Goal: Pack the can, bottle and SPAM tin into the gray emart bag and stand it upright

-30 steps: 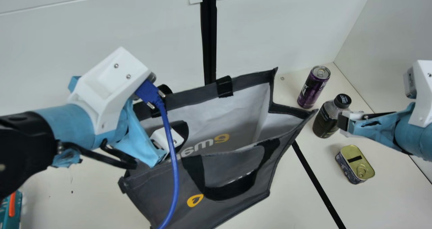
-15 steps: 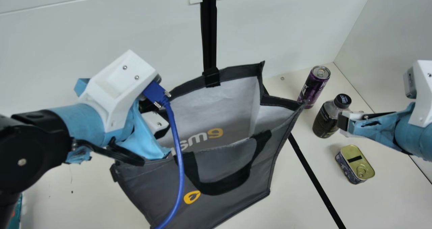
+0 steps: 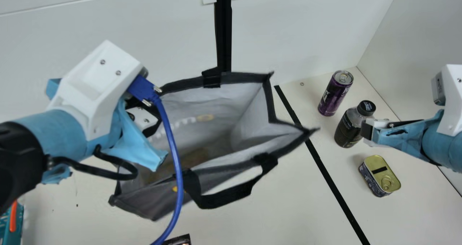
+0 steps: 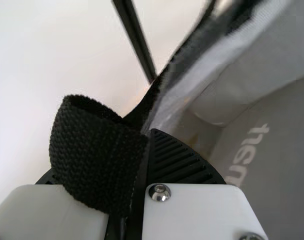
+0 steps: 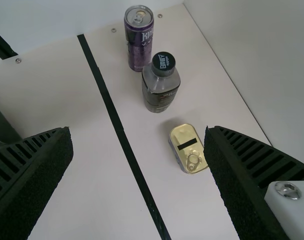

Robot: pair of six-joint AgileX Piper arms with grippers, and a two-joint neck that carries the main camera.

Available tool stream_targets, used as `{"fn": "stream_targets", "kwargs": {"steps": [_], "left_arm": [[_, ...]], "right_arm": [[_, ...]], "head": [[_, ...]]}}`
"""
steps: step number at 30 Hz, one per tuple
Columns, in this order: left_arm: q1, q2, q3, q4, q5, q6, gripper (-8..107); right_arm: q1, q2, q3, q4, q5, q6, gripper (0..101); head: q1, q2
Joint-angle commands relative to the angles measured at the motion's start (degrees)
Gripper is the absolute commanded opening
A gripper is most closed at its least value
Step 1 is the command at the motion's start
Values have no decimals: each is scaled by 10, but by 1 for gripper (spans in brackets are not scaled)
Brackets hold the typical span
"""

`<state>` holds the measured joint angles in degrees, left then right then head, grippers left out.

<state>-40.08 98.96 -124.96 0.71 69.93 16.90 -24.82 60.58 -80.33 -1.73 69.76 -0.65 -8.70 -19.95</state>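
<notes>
The gray bag [image 3: 249, 129] is in the middle with its mouth spread wide, showing the pale inside. At the bag's left end is my left gripper [image 3: 148, 126]; in the left wrist view that gripper [image 4: 144, 150] is closed on the bag's edge and black strap [image 4: 94, 150]. On the right stand the purple can [image 3: 335, 93] and the dark bottle [image 3: 349, 126], with the tin [image 3: 380, 176] lying nearer. My right gripper [image 3: 367, 130] hangs near the bottle; in the right wrist view this gripper [image 5: 137, 137] is open, nothing between its fingers.
A blue cable [image 3: 174, 158] from the left wrist hangs across the bag. White walls [image 3: 296, 28] stand behind and at the right. A teal and orange object [image 3: 12, 221] is at the lower left, and a dark item [image 3: 178, 240] at the front edge.
My left gripper went right a little, then back left, taking the bag's edge along. The bag's front side has swung up and its mouth faces more upward. The right arm stayed still.
</notes>
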Motion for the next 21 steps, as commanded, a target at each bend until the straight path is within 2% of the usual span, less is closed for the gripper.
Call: {"fn": "stream_targets", "kwargs": {"steps": [1, 12, 21], "left_arm": [[0, -4, -2, 27, 0, -11, -8], [-4, -34, -5, 188, 0, -84, -8], [-8, -58, 15, 327, 0, -148, -8]], "right_arm": [[0, 0, 0, 0, 0, 0, 95], [0, 0, 0, 0, 0, 0, 95], [0, 0, 0, 0, 0, 0, 95]], "head": [[-13, 0], [-13, 0], [-13, 0]]}}
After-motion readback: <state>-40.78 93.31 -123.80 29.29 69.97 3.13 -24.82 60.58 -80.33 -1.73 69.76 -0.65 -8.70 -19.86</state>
